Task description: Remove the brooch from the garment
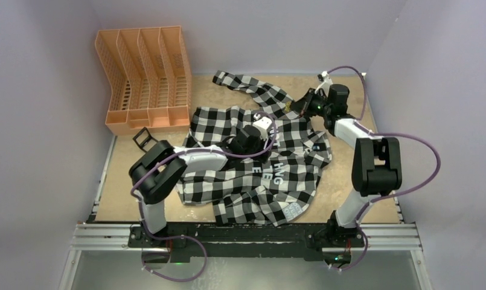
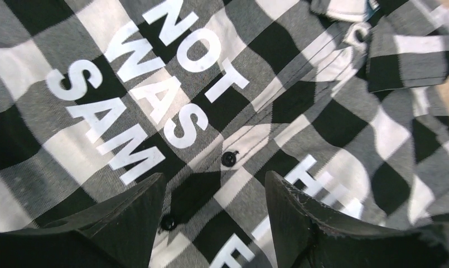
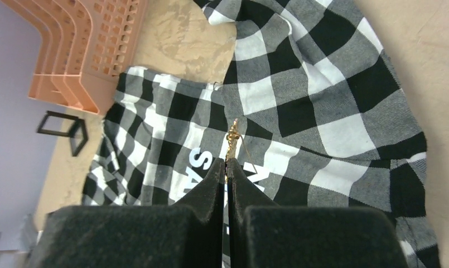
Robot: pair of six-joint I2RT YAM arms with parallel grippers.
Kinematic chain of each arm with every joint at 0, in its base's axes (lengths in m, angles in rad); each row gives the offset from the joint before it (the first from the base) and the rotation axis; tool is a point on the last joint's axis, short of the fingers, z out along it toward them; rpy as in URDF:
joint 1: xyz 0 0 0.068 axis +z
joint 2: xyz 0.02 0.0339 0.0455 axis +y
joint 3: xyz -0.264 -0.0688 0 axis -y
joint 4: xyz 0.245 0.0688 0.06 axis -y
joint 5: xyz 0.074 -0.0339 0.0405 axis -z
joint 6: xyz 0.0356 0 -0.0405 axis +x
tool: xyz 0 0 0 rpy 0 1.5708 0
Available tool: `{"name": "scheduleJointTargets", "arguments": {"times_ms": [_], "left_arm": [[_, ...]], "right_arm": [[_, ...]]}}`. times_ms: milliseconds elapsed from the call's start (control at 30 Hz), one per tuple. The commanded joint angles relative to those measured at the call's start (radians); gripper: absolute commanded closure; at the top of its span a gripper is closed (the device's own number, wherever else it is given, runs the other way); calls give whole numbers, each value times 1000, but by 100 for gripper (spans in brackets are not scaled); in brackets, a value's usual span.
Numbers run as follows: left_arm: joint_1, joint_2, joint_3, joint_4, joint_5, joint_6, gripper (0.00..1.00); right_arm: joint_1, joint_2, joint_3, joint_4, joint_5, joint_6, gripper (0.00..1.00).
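Nearest the arm bases, the left gripper [image 2: 213, 220] hangs low over the front of the shirt [image 2: 333, 128], its jaws standing apart with only the button strip between them; one dark button [image 2: 228, 158] lies just beyond the gap, and the white lettering [image 2: 155, 84] spreads to both sides; whether the fingers press on the cloth or only hover I cannot tell; farther back, toward the far right of the table [image 3: 411, 33], the right gripper [image 3: 226, 167] is pinched tight on the brooch [image 3: 232, 138], a small gold piece that sticks out past the fingertips with a thin wire beside it; the brooch sits over the checked cloth near a sleeve and looks raised off it, its pin clear of the weave; farthest off, at the left, an orange rack [image 3: 71, 50] stands close by the shirt's edge; the step in hand, as I judge it, is past the pulling free, the brooch being off the shirt; the next move calls for a steady carry aside without loosening the pinch, then letting the brooch go
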Motion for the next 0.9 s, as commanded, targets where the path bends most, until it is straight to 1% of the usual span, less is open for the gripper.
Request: {"name": "scheduleJointTargets", "arguments": {"times_ms": [0,133,267,333,500,567,667,733,867], "left_arm": [[9,-162,-63,37,-3,-62,35],[42,-275,-185,83,11,-123,33],[93,-393,-314,130,46,-213,32],[118,-470,-369,145,70,-254,31],[163,-624,-480,132,81,-331,28],[175,-685,-513,118,81,-356,27],[186,-778,-540,72,67,-392,22],[192,-837,-557,44,54,-414,19],[202,-945,-587,11,37,-455,16]], "right_arm": [[84,-135,-46,-93,168,-159,100],[184,-263,-122,-109,349,-231,100],[257,-380,-217,-77,425,-283,100],[317,-449,-265,-55,485,-320,100],[497,-548,-347,-6,655,-445,100],[566,-577,-379,30,705,-507,100],[682,-602,-412,70,803,-621,100],[756,-601,-430,93,875,-692,100],[895,-574,-455,146,1045,-815,100]]}}
